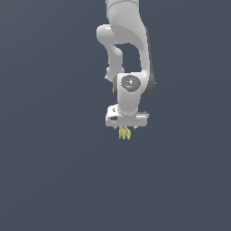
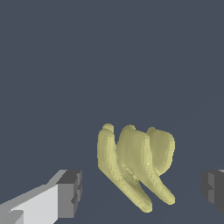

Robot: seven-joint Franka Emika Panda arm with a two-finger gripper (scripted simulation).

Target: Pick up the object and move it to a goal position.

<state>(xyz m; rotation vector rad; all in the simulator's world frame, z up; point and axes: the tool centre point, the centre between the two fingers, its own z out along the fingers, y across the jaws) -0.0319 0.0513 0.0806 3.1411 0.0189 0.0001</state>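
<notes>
The object, a small bunch of dull yellow bananas [image 2: 135,164], lies on the dark grey surface with its curved fingers joined at one end. My white gripper [image 2: 141,192] is above it with the jaws wide apart. The left pad [image 2: 70,192] and the right pad [image 2: 213,189] each stand clear of the fruit, with a gap on both sides. In the exterior view the bananas [image 1: 125,133] show just below the white hand, and the gripper [image 1: 126,130] is still above them, its fingers hardly visible.
The white arm [image 1: 128,54] rises straight up above the hand in the exterior view. A plain dark grey surface [image 1: 54,171] extends all around. No other object or goal marker shows.
</notes>
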